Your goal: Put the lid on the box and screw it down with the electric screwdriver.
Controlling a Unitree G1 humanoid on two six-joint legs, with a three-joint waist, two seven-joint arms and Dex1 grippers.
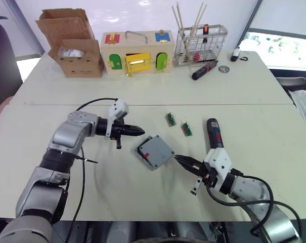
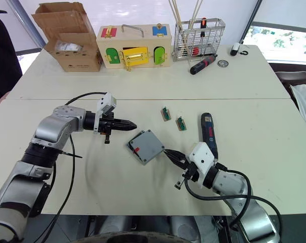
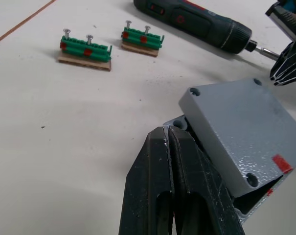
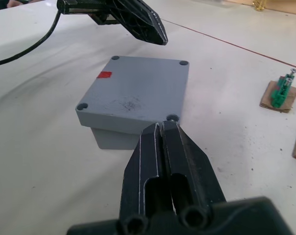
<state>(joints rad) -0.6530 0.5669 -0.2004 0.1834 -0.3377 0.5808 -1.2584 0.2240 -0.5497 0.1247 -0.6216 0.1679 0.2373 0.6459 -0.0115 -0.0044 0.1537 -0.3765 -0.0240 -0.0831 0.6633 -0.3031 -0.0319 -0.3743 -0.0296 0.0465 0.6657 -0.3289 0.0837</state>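
The grey lid (image 1: 155, 150), marked with a small red patch, lies on top of the grey box (image 3: 258, 204) near the table's middle, turned a little askew so box edges peek out below it. My left gripper (image 1: 141, 132) is shut with nothing in it, its tip close to the lid's far-left corner. From the other side, my right gripper (image 1: 178, 159) is shut and empty, tip at the lid's right corner (image 4: 172, 117). The black electric screwdriver (image 1: 214, 134) lies flat on the table to the right of the box, untouched.
Two small green screw holders (image 1: 170, 119) (image 1: 186, 129) sit just beyond the box. Along the far edge stand a cardboard carton (image 1: 74, 45), a wooden box with coloured doors (image 1: 136, 53) and a wire basket (image 1: 201, 45), with a hand screwdriver (image 1: 204, 71) beside it.
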